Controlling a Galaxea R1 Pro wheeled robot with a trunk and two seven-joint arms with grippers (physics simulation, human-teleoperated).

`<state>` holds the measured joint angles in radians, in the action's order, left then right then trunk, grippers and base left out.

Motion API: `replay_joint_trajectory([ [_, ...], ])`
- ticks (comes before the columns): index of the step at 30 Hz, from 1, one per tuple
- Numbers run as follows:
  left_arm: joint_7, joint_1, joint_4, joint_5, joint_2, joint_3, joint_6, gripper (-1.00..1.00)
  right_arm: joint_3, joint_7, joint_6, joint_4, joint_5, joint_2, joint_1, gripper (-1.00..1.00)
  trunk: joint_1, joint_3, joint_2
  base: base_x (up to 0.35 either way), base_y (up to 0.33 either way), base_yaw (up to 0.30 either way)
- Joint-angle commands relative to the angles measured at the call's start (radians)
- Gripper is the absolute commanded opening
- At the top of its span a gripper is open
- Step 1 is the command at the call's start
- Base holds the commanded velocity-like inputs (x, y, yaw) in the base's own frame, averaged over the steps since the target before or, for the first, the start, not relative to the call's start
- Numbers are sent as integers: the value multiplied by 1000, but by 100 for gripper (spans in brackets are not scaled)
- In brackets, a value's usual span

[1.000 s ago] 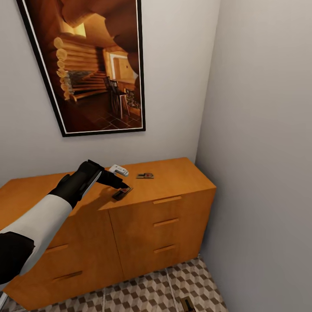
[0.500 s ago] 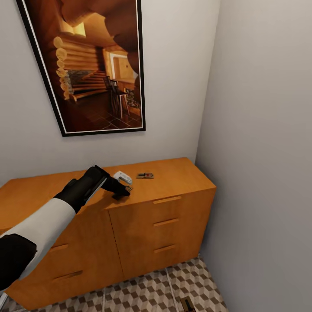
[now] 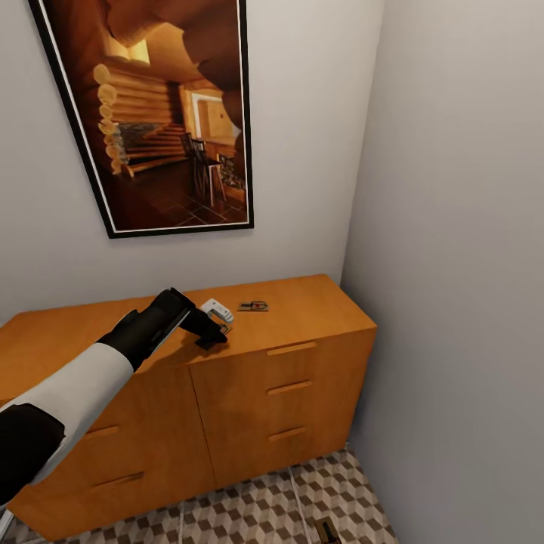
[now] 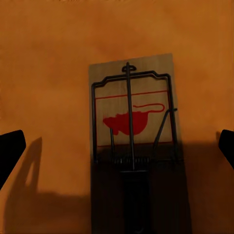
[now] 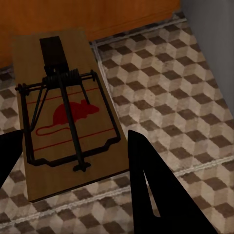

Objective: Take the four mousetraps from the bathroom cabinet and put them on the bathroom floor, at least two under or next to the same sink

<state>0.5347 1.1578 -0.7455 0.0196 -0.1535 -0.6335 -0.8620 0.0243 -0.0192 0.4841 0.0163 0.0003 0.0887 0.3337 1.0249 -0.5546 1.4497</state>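
We hover our left gripper (image 3: 215, 333) over a mousetrap (image 4: 132, 141) lying flat on the cabinet (image 3: 317, 298) top near its front edge, fingers spread wide either side so they can close on its narrow board. Another mousetrap (image 3: 253, 306) lies farther back on the cabinet. Beside the cabinet's base, our right gripper (image 5: 73, 175) straddles a third mousetrap (image 5: 66, 117) above the bathroom floor (image 5: 180, 87); whether it grips, we cannot tell.

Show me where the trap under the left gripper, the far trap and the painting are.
near trap (image 4: 132, 122), left wrist view, red mouse print
far trap (image 3: 253, 306), head view, board middle
painting (image 3: 162, 113), head view, canvas middle
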Motion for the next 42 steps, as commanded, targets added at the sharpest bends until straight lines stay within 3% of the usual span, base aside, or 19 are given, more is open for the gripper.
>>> replay_joint_trajectory([
  [1, 5, -16, 0, -3, -1, -4, -6, 100, 2, 4, 4, -1, -5, 0, 1, -100, 0, -1, 0, 0, 0, 0],
  [15, 5, -16, 12, -3, -1, -5, -6, 100, 2, 4, 4, -1, -5, 0, 1, -100, 0, -1, 0, 0, 0, 0],
  [16, 5, -16, 12, -3, -1, -5, -6, -100, 2, 4, 4, -1, -5, 0, 1, -100, 0, -1, 0, 0, 0, 0],
  [42, 5, -16, 32, -4, -1, -4, 18, -100, 2, 4, 4, -1, -5, 0, 1, -100, 0, -1, 0, 0, 0, 0],
])
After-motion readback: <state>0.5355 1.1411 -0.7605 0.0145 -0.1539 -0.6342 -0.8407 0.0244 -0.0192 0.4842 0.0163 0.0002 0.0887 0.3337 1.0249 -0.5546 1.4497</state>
